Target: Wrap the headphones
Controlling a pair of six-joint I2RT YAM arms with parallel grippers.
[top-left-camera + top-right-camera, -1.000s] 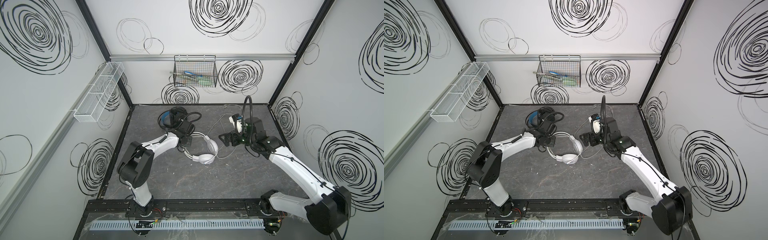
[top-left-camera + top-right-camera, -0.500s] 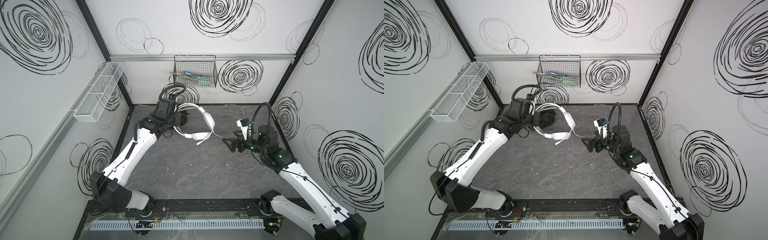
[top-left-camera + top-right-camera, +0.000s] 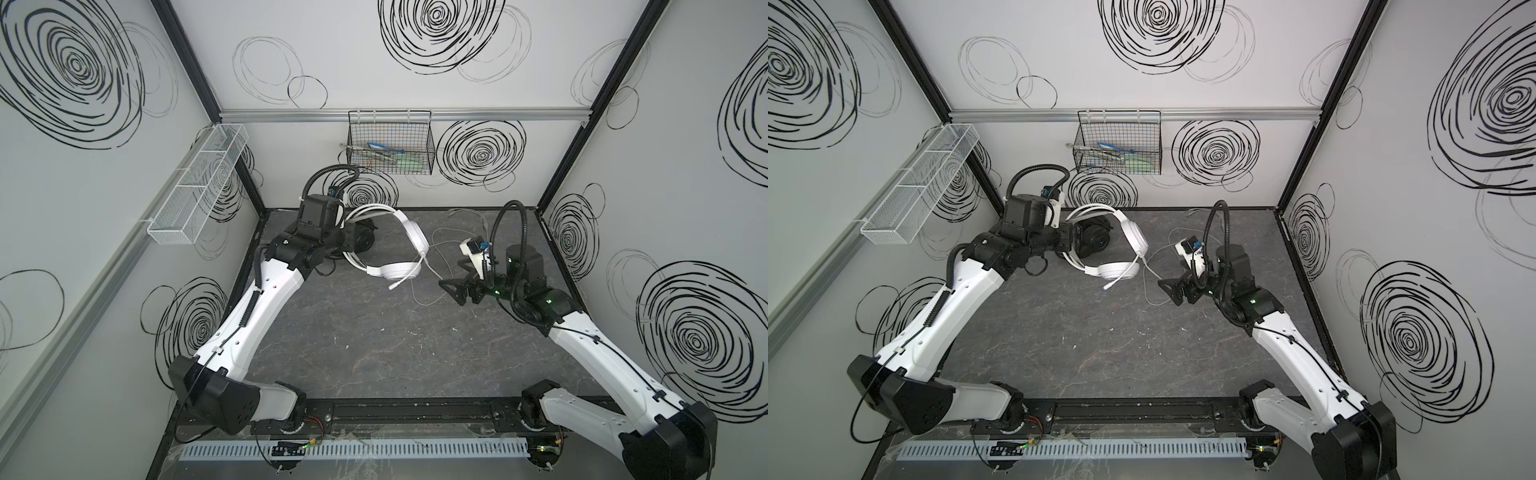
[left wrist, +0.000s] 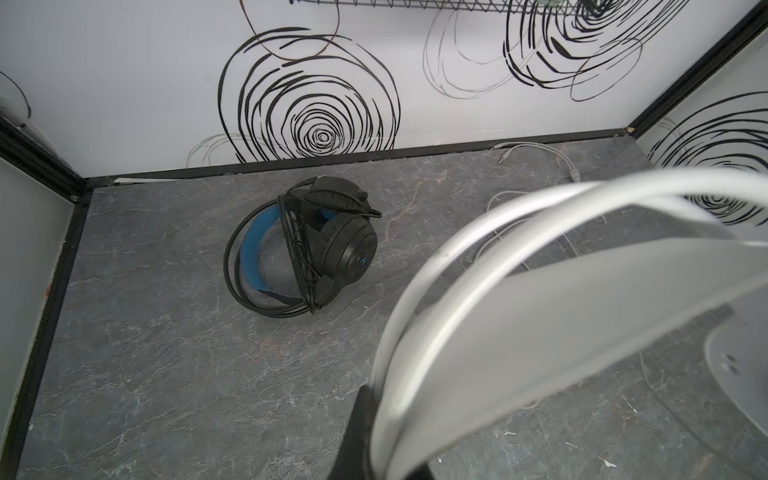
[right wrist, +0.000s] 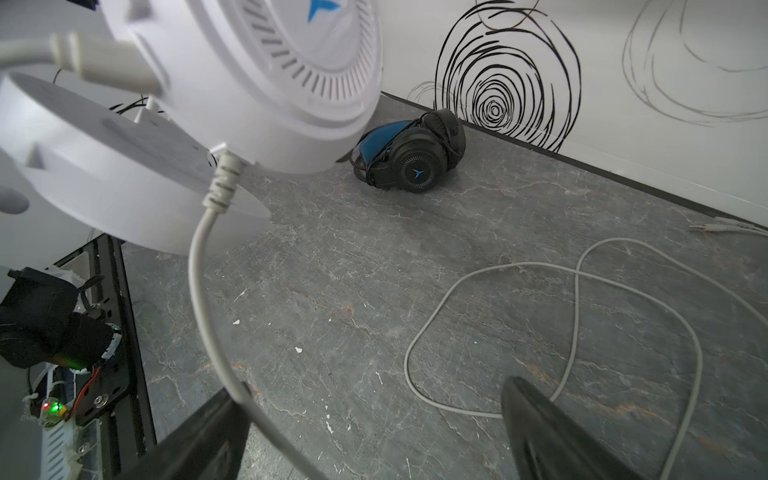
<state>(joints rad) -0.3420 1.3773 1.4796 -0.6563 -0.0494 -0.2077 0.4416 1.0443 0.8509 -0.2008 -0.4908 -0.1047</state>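
Since a second ago, the white headset [image 3: 401, 269] has been lifted off the table [image 3: 374, 357] and carried toward the back left corner, and the right gripper has stayed about where it was; across the last half second hardly any shift is seen. The left gripper [image 4: 388, 457] is pressed together on the headband [image 4: 478, 266]; the headset is held clear of the table, its ear cups [image 3: 1133, 235] toward the middle, the boom mic [image 3: 400, 283] pointed down and forward. The white cable [image 5: 575, 316] drops from the upper ear cup and is laid in loose loops on the table, between the headset and the right gripper [image 5: 374, 440]. The right gripper is spread wide with nothing held, poised above the table; in the right wrist view the cable is seen crossing one finger [image 5: 199, 440] (whether it is touched cannot be told). The black headset [image 4: 332, 249] is seen lying near the back wall [image 4: 124, 83], just behind the left gripper, its black cable [image 4: 232, 270] wound around it; it is set apart from the white one.
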